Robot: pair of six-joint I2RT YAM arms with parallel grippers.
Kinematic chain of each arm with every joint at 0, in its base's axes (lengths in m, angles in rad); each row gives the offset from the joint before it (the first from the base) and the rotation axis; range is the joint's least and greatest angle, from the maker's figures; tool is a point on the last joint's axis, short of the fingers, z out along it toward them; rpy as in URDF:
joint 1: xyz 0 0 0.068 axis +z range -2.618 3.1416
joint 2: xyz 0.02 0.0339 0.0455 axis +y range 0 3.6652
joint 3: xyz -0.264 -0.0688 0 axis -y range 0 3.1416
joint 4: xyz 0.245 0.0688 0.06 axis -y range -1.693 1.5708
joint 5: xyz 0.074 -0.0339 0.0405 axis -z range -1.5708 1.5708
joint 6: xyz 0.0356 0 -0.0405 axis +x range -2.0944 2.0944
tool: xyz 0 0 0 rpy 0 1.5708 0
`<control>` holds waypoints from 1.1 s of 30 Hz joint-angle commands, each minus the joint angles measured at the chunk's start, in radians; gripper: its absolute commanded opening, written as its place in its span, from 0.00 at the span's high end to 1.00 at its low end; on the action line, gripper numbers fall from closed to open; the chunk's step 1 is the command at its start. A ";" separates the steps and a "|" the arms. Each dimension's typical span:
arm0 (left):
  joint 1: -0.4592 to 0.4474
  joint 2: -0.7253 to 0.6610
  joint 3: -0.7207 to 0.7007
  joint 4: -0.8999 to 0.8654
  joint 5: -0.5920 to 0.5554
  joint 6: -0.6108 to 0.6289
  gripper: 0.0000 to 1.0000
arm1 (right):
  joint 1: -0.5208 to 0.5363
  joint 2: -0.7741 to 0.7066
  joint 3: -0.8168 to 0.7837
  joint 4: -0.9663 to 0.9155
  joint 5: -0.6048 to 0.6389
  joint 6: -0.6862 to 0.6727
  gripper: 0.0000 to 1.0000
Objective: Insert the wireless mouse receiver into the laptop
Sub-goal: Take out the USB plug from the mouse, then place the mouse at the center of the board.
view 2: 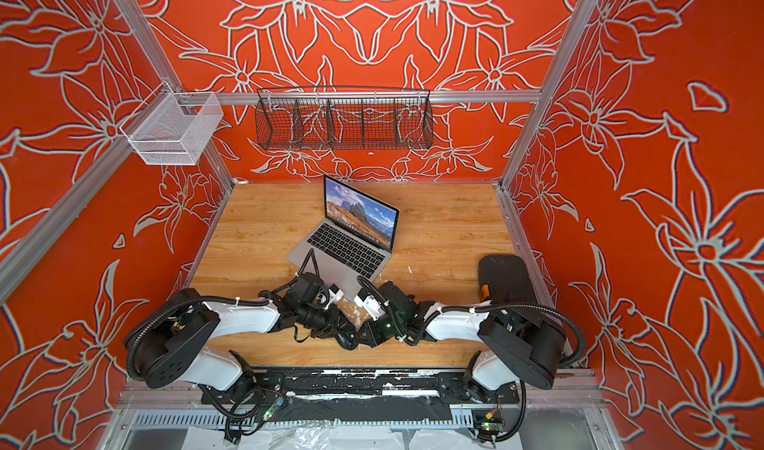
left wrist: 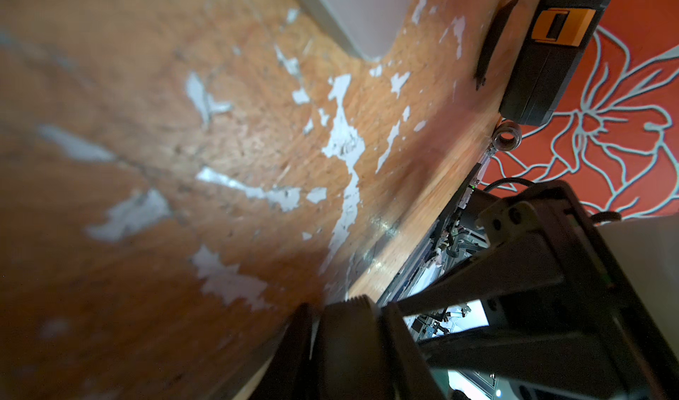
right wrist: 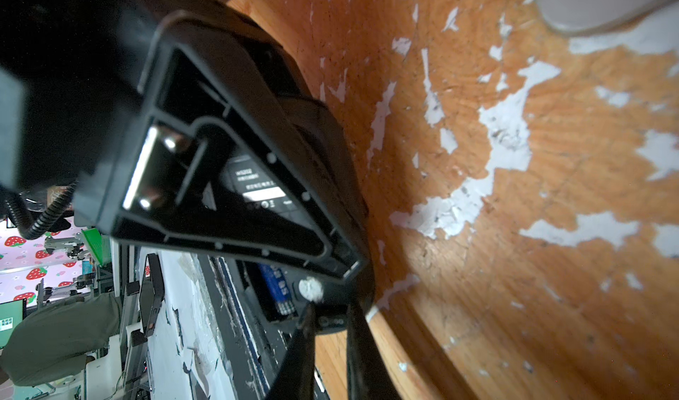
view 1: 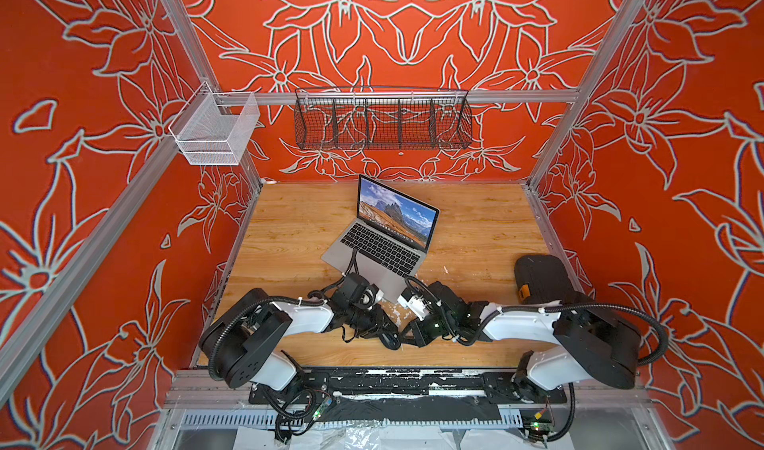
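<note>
One black oval mouse point(right wrist: 235, 181), underside bared, clamped in left gripper point(left wrist: 347, 317); right gripper point(right wrist: 330, 311) close round tiny dark receiver stub point(right wrist: 332, 321), hold unclear; draw straight out.

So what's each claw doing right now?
Left gripper: closed on the black mouse.
Right gripper: straddling the mouse's end; grip cannot be told.
</note>
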 commanded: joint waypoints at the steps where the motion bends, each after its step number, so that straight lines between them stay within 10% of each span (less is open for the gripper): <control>1: 0.000 0.006 -0.025 -0.059 -0.053 -0.011 1.00 | 0.011 -0.008 -0.010 -0.031 0.033 -0.005 0.89; 18: 0.057 -0.067 -0.018 -0.218 -0.121 0.064 1.00 | 0.006 -0.348 -0.033 -0.362 0.452 -0.124 0.82; 28: 0.108 -0.200 0.012 -0.462 -0.284 0.143 0.00 | 0.007 -0.367 0.046 -0.529 0.472 -0.114 0.47; 33: 0.129 -0.306 0.079 -0.625 -0.446 0.216 0.03 | 0.013 -0.314 0.075 -0.585 0.452 -0.134 0.43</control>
